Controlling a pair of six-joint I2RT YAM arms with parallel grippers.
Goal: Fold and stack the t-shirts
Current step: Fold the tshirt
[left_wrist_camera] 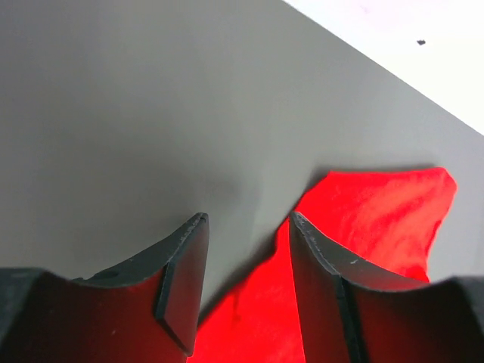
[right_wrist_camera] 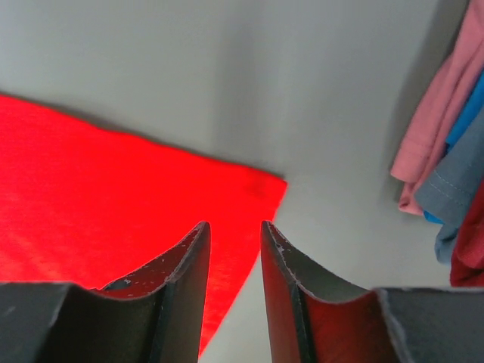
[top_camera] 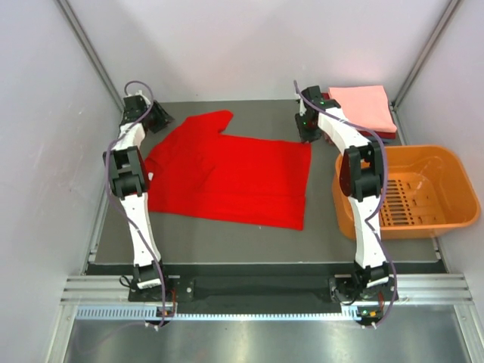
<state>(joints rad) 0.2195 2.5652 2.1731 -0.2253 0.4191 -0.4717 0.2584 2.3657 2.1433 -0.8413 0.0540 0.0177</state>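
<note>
Toward twelve o'clock, left end effector [left_wrist_camera: 247,221] and right end effector [right_wrist_camera: 234,227] hang part-open, empty, over the spread red shirt [top_camera: 234,178]; the next fold likely needs corner grips.

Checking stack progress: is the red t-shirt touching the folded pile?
Apart. The right wrist view shows a strip of bare table between the red t-shirt and the folded pile.

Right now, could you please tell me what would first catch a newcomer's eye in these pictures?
The bright red t-shirt spread out across the middle of the dark table stands out first. Next comes the orange basket at the table's right edge. Behind it, in the far right corner, sits a stack of folded shirts with a pink one on top.
</note>
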